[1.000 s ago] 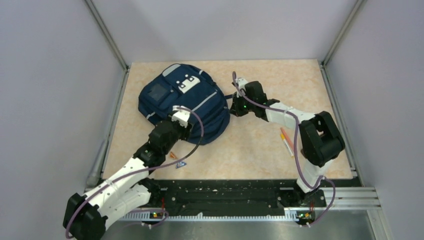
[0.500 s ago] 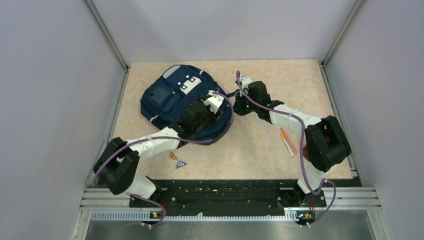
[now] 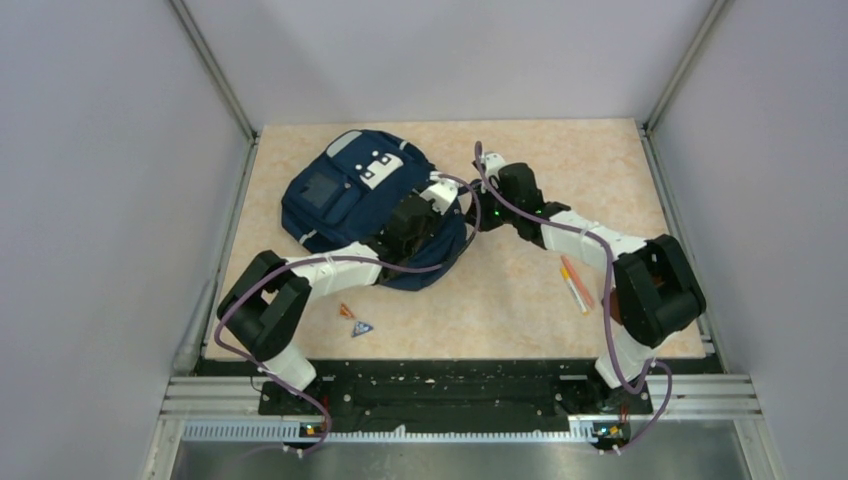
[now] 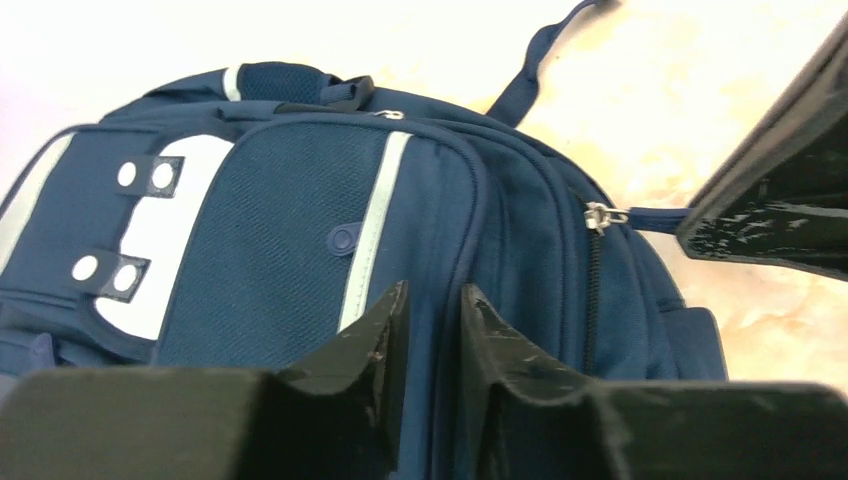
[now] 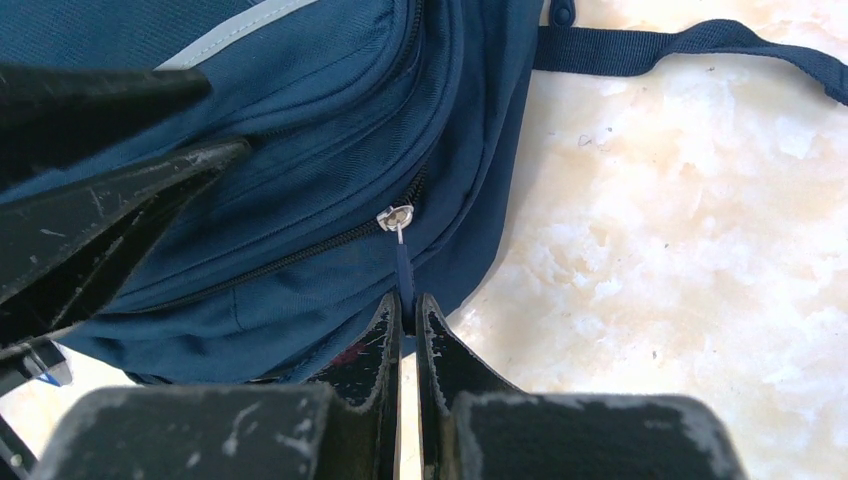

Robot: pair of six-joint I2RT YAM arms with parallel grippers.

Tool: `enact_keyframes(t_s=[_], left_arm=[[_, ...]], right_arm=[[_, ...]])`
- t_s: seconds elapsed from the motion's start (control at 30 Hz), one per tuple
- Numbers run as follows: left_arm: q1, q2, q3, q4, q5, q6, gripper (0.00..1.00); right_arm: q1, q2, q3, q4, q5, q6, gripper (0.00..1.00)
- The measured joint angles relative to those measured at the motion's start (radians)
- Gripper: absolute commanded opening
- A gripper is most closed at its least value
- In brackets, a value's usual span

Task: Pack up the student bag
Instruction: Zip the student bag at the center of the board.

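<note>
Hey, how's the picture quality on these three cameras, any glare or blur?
Top external: even light, sharp, no glare. Left wrist: table blown out white beyond the student bag. Right wrist: zipper pull crisp, table glary but its marbling shows.

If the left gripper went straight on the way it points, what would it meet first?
The student bag: the left gripper points at its front panel, just beside the pale stripe. Depth is unclear; the tips may be touching the fabric.

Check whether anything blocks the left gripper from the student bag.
Nothing visible does: the left gripper hangs just above the student bag. The right gripper, beside it, is shut on the zipper pull, not in its way.
</note>
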Motion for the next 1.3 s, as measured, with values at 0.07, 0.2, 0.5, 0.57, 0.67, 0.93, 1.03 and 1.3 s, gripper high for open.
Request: enact_keyframes(t_s=[0.07, 0.2, 0.5, 0.57, 0.67, 0.93, 1.03, 1.3], left_arm=[[-0.008, 0.002, 0.0, 0.005, 0.006, 0.002, 0.0], [-0.016, 0.002, 0.0, 0.006, 0.014, 0.019, 0.0], [-0.005, -0.121, -0.109, 0.051, 0.146, 0.051, 0.0], [-0.002, -0.16, -0.138, 0.051, 0.18, 0.059, 0.0], [-0.001, -0.202, -0.17, 0.04, 0.223, 0.072, 0.0], [0.011, -0.267, -0.18, -0.018, 0.309, 0.104, 0.0], [0.012, -0.294, -0.18, -0.05, 0.327, 0.113, 0.0], [0.012, -0.327, -0.164, -0.146, 0.364, 0.129, 0.0]], right_arm=[[0.0, 0.0, 0.0, 0.002, 0.008, 0.003, 0.0], [0.003, -0.002, -0.012, 0.023, 0.042, 0.016, 0.0], [0.01, -0.002, -0.012, 0.035, 0.117, 0.047, 0.0], [0.01, 0.0, -0.008, 0.039, 0.119, 0.045, 0.0], [0.009, 0.008, 0.011, 0.038, 0.119, 0.028, 0.0], [-0.003, 0.063, 0.121, -0.008, 0.058, -0.087, 0.0], [-0.007, 0.118, 0.197, -0.032, 0.022, -0.139, 0.0], [-0.02, 0.303, 0.405, -0.069, -0.075, -0.21, 0.0]])
